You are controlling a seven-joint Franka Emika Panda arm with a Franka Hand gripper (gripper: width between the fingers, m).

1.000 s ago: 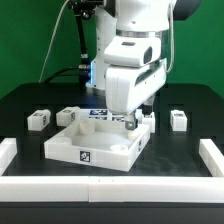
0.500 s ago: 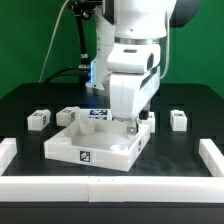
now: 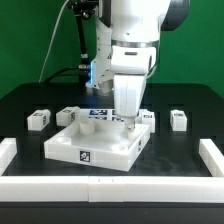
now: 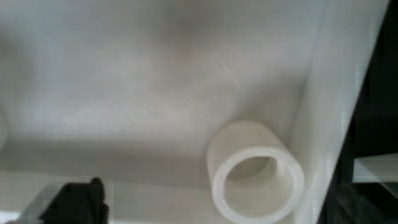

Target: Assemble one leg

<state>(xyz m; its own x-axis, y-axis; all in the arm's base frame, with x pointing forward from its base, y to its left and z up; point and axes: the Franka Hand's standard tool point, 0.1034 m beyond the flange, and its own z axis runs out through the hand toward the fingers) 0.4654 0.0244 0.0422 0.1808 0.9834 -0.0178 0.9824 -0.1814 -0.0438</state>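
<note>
1. The gripper (image 3: 127,120) hangs straight down from the big white arm (image 3: 135,60). Its tip is low, right over the back corner of the big flat white panel (image 3: 95,142).
2. The gripper is spread. In the exterior view its tips are too small to make out. The wrist view shows two black fingers (image 4: 80,202). I cannot see anything held in it.
3. The wrist view is very close and blurry. White panel fills it, and a round hole (image 4: 254,172) in the panel sits close to the fingers.
4. The closest leg (image 3: 148,117) is a small white block. It stands on the black table (image 3: 30,100), just beside the gripper on the exterior view's right. The pictures do not show if the two touch.
5. The right leg (image 3: 178,119) stands farther out on that same side, well apart from the gripper.
6. The left leg (image 3: 68,115) stands on the other side of the gripper, by the panel's back corner on the exterior view's left.
7. The far left leg (image 3: 38,119) is farther out again, the farthest of all from the gripper.
8. The marker board (image 3: 97,113) lies flat behind the panel, between the left leg and the gripper.
9. The panel has a black-and-white tag (image 3: 85,155) on the side that faces away from the gripper.
10. A white bar (image 3: 212,152) lies at the table's edge, well apart from the gripper on the exterior view's right.
</note>
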